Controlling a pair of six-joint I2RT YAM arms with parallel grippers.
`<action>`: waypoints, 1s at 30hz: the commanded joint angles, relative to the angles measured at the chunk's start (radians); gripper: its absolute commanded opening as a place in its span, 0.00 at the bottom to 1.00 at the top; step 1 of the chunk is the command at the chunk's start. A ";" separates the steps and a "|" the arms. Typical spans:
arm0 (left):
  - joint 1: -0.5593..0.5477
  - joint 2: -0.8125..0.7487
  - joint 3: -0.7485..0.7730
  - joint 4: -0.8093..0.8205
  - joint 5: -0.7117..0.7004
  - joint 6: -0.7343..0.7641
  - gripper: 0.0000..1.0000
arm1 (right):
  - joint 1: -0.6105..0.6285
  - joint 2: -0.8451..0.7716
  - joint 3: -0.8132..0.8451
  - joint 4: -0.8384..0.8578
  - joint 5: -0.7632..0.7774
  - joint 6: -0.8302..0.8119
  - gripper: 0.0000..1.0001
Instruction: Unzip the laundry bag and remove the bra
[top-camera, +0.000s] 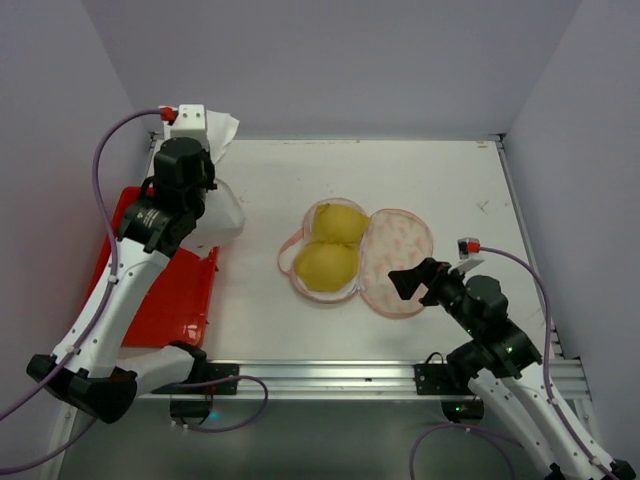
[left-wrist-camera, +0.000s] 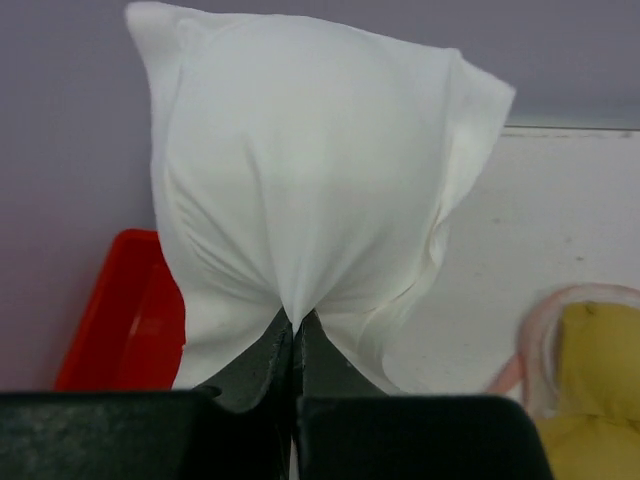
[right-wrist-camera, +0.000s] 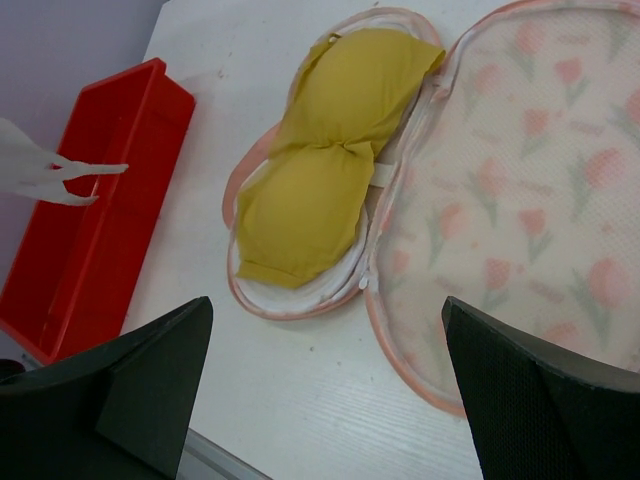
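We list: laundry bag (top-camera: 397, 262) lying open on bench (top-camera: 262, 318), bra (top-camera: 330, 248) in one half; left tool (left-wrist-camera: 295, 326) pinching white cloth (left-wrist-camera: 300, 170); right tool (right-wrist-camera: 325, 306) spread.

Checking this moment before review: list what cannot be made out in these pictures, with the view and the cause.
Left tool: in the top view its fingertips hide under its wrist and the white cloth.
Red tray: floor mostly covered by the left arm in the top view, by the cloth in the left wrist view.
Laundry bag: the half under the bra is covered; the right wrist view's edge cuts off its open flap.
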 joint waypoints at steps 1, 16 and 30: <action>0.056 -0.016 0.015 -0.052 -0.194 0.207 0.00 | 0.001 0.028 0.020 0.061 -0.049 -0.015 0.99; 0.199 -0.007 -0.434 0.081 -0.313 0.237 0.06 | 0.001 0.059 0.051 0.030 -0.083 -0.032 0.99; 0.247 0.027 -0.419 -0.008 -0.248 0.027 0.81 | 0.001 -0.011 0.027 -0.016 -0.060 -0.029 0.99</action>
